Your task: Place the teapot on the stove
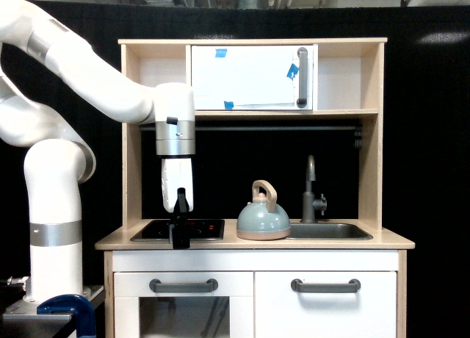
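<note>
No legible text, labels, brands or numbers anywhere; blue tape bits on white cupboard door (252, 77) blank.

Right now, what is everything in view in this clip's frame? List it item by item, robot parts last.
teapot: one, pale blue-grey with tan handle, on the counter between stove and sink
stove: one, glossy black, set in the counter at the exterior view's left
sink: one, grey, at the exterior view's right
tap: one, dark grey, behind the sink
cabinet door: one, white with blue tape bits, top shelf
drawer handles: two, grey, on the white front
arm: one, white, coming from the exterior view's left
tool: one, black, low over the stove's front edge, nothing held
</note>
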